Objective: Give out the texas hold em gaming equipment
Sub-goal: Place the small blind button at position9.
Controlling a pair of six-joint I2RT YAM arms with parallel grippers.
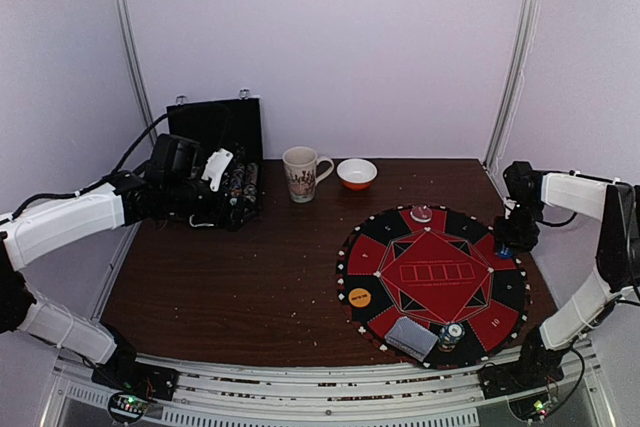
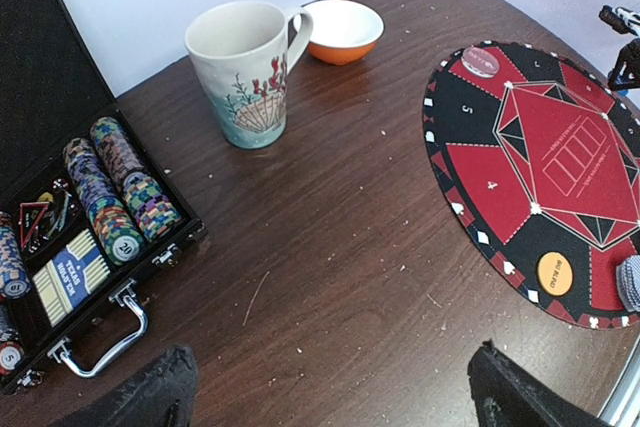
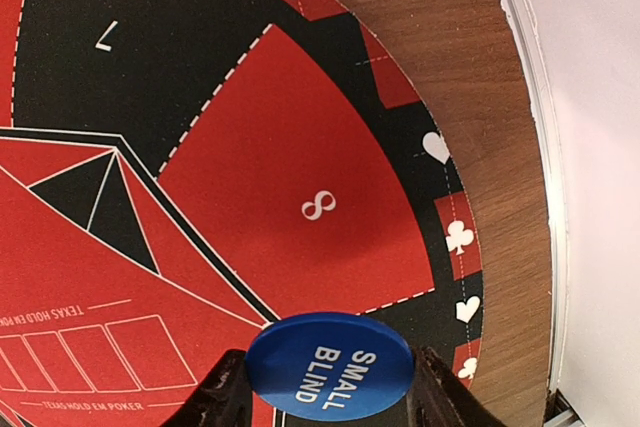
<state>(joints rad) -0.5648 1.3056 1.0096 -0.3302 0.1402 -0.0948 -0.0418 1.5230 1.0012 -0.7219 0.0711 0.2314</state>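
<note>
Item: blue button disc point(image 3: 330, 357), lettered SMALL BLIND. It is looking thin, stiff, light and smooth, so probably slipping if pinched off-centre. Your right gripper point(image 3: 330, 379) is clamping it across the rim, hanging over seat 8 at three o'clock on the mat point(image 3: 300, 127). Your left gripper point(image 2: 335, 397) is standing wide apart, carrying nothing, with the case point(image 2: 40, 77) at its ten o'clock.

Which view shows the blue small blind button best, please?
The right wrist view: the blue button fills the foreground between the right fingers, lettering readable. The top external view shows it only as a speck; the left wrist view doesn't show it.
</note>
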